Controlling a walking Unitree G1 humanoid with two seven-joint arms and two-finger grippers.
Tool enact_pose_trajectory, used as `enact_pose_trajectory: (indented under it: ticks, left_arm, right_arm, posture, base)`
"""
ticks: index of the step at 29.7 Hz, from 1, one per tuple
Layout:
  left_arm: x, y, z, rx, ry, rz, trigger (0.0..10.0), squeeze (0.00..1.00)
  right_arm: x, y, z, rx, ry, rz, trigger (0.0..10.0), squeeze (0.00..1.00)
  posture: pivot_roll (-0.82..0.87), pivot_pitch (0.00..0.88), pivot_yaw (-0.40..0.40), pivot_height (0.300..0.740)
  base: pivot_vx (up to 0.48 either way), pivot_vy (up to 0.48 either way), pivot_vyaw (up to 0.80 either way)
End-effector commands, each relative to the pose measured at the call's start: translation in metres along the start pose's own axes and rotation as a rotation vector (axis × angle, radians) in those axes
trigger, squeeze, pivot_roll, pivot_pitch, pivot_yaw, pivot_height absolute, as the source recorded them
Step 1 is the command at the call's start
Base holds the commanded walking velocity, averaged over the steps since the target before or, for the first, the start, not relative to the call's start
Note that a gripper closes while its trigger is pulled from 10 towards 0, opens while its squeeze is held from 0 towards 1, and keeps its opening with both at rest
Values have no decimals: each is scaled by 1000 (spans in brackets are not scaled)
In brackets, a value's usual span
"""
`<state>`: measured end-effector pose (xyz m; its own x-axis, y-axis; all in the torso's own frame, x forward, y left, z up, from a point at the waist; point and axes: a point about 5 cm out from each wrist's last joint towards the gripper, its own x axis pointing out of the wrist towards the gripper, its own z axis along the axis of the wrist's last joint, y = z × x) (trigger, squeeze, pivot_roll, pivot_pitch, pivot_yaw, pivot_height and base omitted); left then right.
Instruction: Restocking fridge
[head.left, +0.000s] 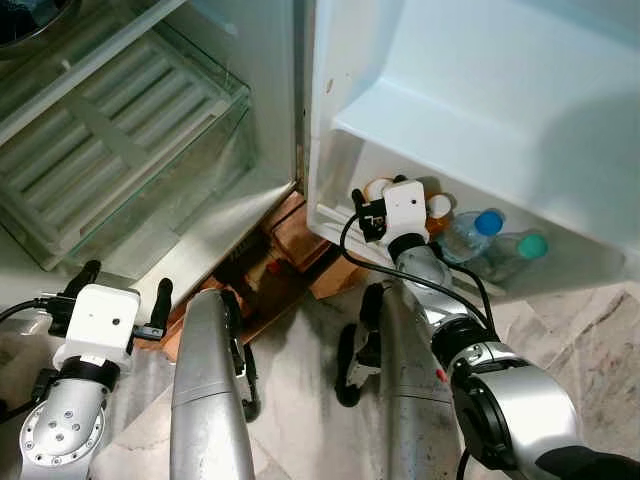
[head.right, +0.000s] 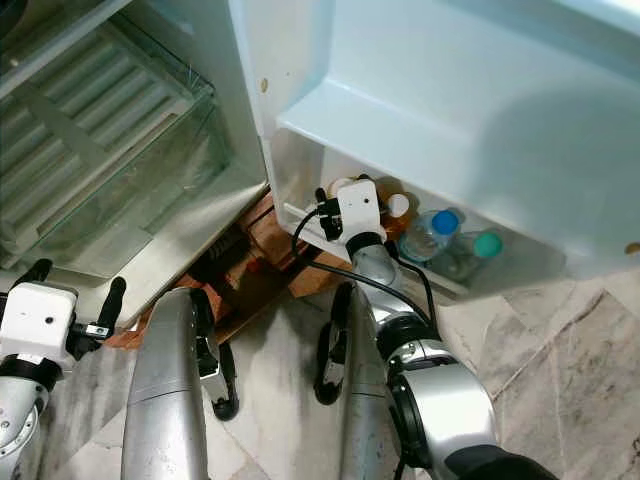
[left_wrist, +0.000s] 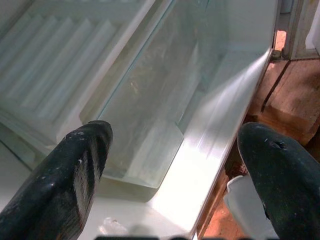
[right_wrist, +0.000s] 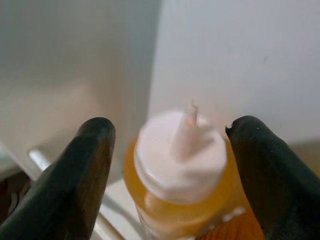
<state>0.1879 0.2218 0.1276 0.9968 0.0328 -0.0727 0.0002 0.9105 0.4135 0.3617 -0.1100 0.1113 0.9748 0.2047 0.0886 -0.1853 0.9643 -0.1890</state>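
The fridge stands open, and its door shelf (head.left: 335, 222) holds bottles. My right gripper (head.left: 380, 190) reaches into that shelf, open, with one finger on each side of an orange squeeze bottle (right_wrist: 180, 170) that has a white nozzle cap. Small gaps show between the fingers (right_wrist: 75, 170) and the bottle. Two clear water bottles lie further along the shelf, one with a blue cap (head.left: 488, 222) and one with a teal cap (head.left: 532, 245). My left gripper (head.left: 122, 287) hangs low and open in front of the clear crisper drawer (left_wrist: 145, 105), holding nothing.
A ribbed white panel (head.left: 110, 130) lies above the crisper under a glass shelf. Wooden blocks (head.left: 290, 235) sit under the fridge at the door hinge. Marble floor (head.left: 590, 340) spreads to the right. A second white-capped orange bottle (head.left: 438, 207) stands beside the gripper.
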Motion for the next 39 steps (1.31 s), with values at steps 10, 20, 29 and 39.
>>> enact_pose_trajectory:
  ticks: [10,20,29,39]
  left_arm:
    - [6,-3,-9,9,29,-16,10000,0]
    - [24,-2,-9,2,-5,3,10000,0]
    - [41,-9,-9,-15,-40,2,10000,0]
    - [44,-11,-4,-39,-58,-14,10000,0]
  right_arm:
    - [-8,1,5,2,-90,31,10000,1000]
    - [-22,13,12,99,-126,58,10000,1000]
    - [-54,-8,12,17,-148,-51,10000,0]
    - [-89,-20,25,-32,-154,9,10000,0]
  posture:
    - [165,383,-37,555]
    - [139,314,-45,555]
    - [103,237,-35,555]
    - [55,221,-19,555]
  base:
    - [0,0,0]
    - [0,0,0]
    - [0,0,0]
    - [0,0,0]
